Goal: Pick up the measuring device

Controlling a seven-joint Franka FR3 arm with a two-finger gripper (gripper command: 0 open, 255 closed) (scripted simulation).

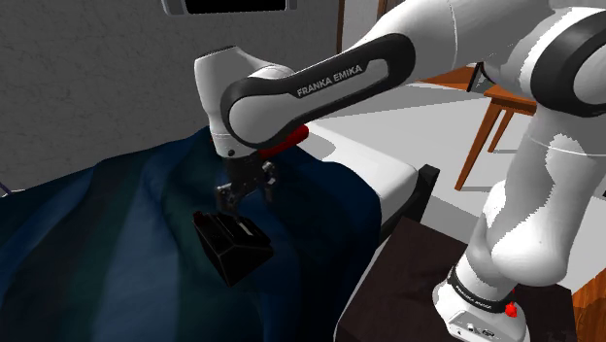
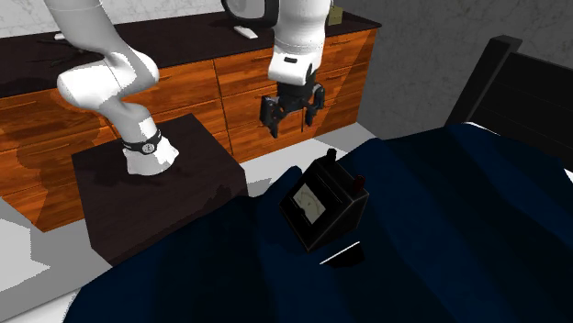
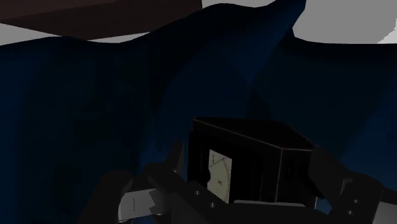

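The measuring device is a black box with a white dial face and one small black knob and one small dark red knob on top. It rests tilted on the dark blue bedcover. My gripper hangs open above it, fingers apart and touching nothing. In the shoulder view the gripper is just above the device, a short gap between them. Along the hand, the device lies ahead between my two black fingers, dial facing the camera.
The stand is a dark box beside the bed. A wooden dresser runs behind it. A dark headboard rises at the bed's far end. A wooden chair stands past the white mattress edge.
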